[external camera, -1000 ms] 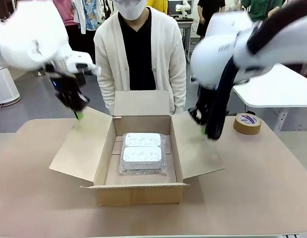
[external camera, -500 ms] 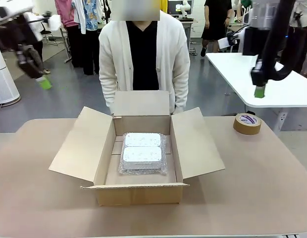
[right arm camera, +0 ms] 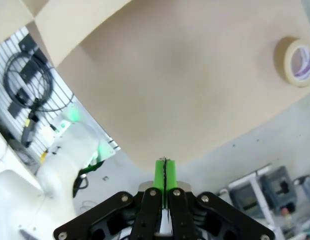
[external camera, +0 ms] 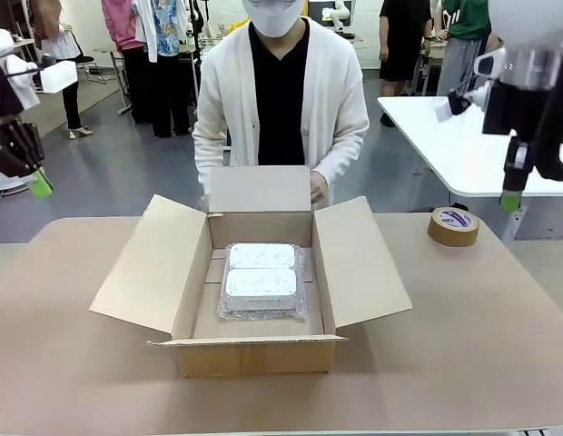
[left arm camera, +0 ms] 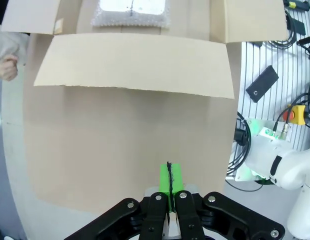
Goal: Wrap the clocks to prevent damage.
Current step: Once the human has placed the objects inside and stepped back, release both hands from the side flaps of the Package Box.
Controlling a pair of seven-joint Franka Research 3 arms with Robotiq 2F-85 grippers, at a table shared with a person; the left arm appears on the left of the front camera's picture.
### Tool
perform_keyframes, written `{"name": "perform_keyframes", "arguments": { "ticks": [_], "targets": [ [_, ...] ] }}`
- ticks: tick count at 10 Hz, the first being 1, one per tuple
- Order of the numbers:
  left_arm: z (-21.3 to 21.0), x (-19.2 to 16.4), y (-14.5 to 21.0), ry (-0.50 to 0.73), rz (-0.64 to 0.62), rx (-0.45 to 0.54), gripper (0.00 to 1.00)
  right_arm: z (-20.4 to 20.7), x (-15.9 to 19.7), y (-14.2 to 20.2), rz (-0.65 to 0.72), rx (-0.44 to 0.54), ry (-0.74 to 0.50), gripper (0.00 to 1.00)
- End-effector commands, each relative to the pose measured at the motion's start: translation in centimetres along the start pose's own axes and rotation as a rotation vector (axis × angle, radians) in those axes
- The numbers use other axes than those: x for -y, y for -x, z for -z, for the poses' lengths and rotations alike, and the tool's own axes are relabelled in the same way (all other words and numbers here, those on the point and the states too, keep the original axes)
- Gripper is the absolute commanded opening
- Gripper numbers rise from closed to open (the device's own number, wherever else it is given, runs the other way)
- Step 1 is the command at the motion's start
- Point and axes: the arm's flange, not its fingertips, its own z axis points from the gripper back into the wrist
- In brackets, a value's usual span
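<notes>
Clocks: two white, rounded-oblong clocks [external camera: 261,280] side by side in crinkly clear bubble wrap, on the floor of the open cardboard box [external camera: 150,268].
Hard to see: the wrap blurs the clock faces, which show small dark markings.
Tape: brown tape roll [external camera: 453,226] on the matte tan table [external camera: 463,336].
Left arm: left gripper [external camera: 41,184] raised beyond the table's left edge, green pads pressed together, empty.
Right arm: right gripper [external camera: 509,201] high up to the right of the tape roll, pointing down, pads together, empty.
</notes>
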Motion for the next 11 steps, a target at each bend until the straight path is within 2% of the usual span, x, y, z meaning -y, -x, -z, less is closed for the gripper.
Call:
{"name": "perform_keyframes", "arguments": {
  "ticks": [1, 4, 5, 6, 7, 11],
  "targets": [
    [1.3, 1.0, -0.1, -0.040, 0.021, -0.027, 0.00, 0.8, -1.8, 1.7, -0.142, 0.068, 0.022, 0.01],
    [3.6, 3.2, -1.6, -0.069, -0.008, -0.033, 0.00, 0.5, -2.7, 2.1, -0.223, 0.011, 0.057, 0.01],
    [2.8, 1.7, -2.4, -0.079, -0.017, -0.061, 0.00, 0.5, -2.7, 1.7, -0.223, -0.002, 0.066, 0.01],
    [2.5, 1.3, -3.1, -0.082, -0.002, -0.097, 0.00, 0.1, -2.8, 1.8, -0.176, 0.032, 0.041, 0.01],
    [3.1, 2.3, -1.8, -0.046, 0.009, -0.033, 0.00, 0.1, -2.8, 1.8, -0.176, 0.032, 0.041, 0.01],
    [3.1, 2.3, -1.8, -0.046, 0.009, -0.033, 0.00, 0.1, -2.8, 1.8, -0.176, 0.032, 0.041, 0.01]
  ]
}}
